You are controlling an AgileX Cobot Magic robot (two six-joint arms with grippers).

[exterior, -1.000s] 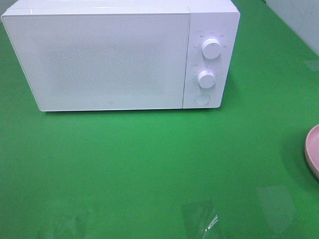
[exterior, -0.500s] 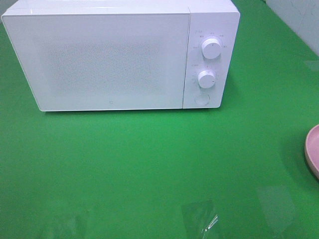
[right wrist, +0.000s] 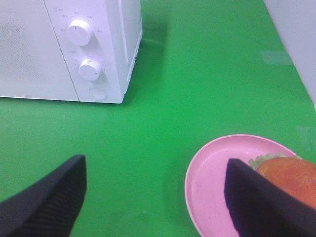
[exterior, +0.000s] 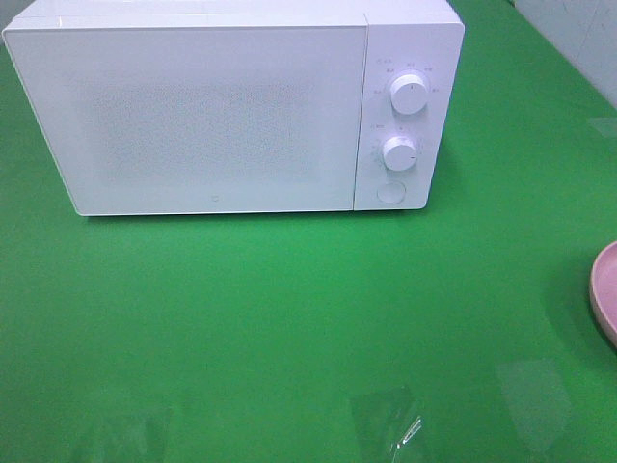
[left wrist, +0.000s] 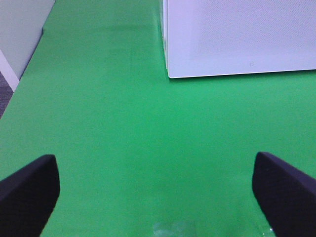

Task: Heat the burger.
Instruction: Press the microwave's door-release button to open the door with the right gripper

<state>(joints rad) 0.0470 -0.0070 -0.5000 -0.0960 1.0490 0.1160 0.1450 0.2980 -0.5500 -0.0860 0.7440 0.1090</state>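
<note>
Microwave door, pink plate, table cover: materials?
Microwave door: white glossy panel, glass or plastic, fine dot mesh showing. Pink plate: smooth, even colour, soft sheen; plastic or glazed ceramic, unclear. Table cover: green smooth sheet, probably vinyl; reflects light patches.

Hardly any legible text. White microwave (exterior: 231, 106) — a small logo mark (exterior: 214, 202) sits low on the door, centred near the bottom edge, too tiny to read for certain. The same mark shows in the left wrist view and is just as unreadable there. On the control panel, small grey printed labels ring the upper knob (exterior: 410, 94) and the lower knob (exterior: 399, 152) — the characters are blurred and cannot be made out in any view. The upper knob carries a short pointer line, pointing up.
</note>
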